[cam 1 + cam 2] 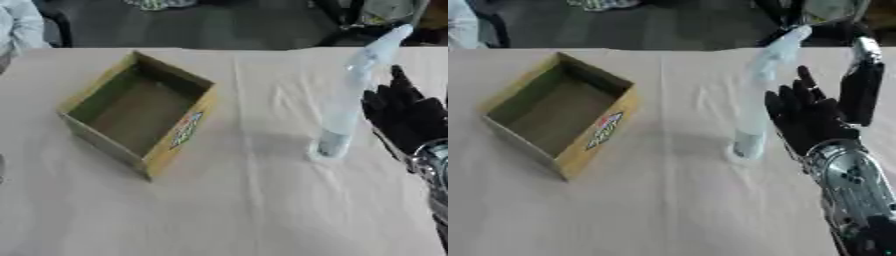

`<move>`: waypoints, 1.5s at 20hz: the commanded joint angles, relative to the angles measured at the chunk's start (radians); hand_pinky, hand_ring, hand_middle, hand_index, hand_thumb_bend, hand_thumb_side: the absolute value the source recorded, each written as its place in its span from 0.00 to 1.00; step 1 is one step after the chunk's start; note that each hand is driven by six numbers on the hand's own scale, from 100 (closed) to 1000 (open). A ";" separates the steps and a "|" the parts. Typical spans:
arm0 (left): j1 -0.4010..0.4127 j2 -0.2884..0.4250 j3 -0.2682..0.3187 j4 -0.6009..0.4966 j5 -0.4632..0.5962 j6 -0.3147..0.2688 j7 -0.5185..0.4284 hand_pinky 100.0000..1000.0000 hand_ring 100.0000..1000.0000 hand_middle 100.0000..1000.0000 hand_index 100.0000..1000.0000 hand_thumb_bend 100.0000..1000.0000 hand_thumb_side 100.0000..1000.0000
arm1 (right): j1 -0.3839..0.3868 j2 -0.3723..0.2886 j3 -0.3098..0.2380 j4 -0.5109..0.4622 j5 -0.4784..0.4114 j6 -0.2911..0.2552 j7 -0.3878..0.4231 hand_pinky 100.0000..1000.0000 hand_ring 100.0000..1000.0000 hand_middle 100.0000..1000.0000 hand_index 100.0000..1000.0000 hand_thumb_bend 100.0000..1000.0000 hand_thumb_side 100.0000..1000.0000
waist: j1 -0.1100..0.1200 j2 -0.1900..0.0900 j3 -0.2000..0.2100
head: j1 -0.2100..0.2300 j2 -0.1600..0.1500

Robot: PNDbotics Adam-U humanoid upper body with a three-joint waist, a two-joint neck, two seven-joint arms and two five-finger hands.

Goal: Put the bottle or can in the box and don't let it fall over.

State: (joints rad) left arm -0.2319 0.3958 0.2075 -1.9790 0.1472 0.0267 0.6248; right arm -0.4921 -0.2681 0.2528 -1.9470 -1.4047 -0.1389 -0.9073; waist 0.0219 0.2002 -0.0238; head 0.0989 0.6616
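— So, where do we find the bottle point(348, 100)?

— We see it standing on the cloth-covered table point(245, 210), right of centre, clear plastic with a pale cap. It is tall and slim, and it leans in our view, its cap toward the far right and its base nearer us.

— And our right hand point(811, 117)?

— We have it just beside the bottle, on its right, fingers bent and drawn in, nothing clasped in them. Whether the fingertips touch the plastic, we cannot tell. The silver wrist runs down toward the lower right corner.

— The box point(140, 112)?

— We see it well apart to the left, an open cardboard box turned cornerwise, with a red and green label on its near right wall. It holds nothing.

— Our left hand?

— We don't see it.
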 commanded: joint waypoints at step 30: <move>-0.005 0.023 0.004 -0.021 0.004 -0.009 0.001 0.96 0.87 1.00 0.84 0.09 0.83 | -0.004 0.015 0.006 -0.011 -0.031 0.050 0.000 0.00 0.00 0.00 0.96 0.40 0.41 | -0.005 -0.021 0.006 | 0.005 -0.003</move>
State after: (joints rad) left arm -0.2318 0.3958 0.2073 -1.9792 0.1473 0.0203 0.6245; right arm -0.4830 -0.2501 0.2597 -1.9462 -1.4310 -0.0948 -0.9072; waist 0.0163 0.2001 -0.0192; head 0.1023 0.6617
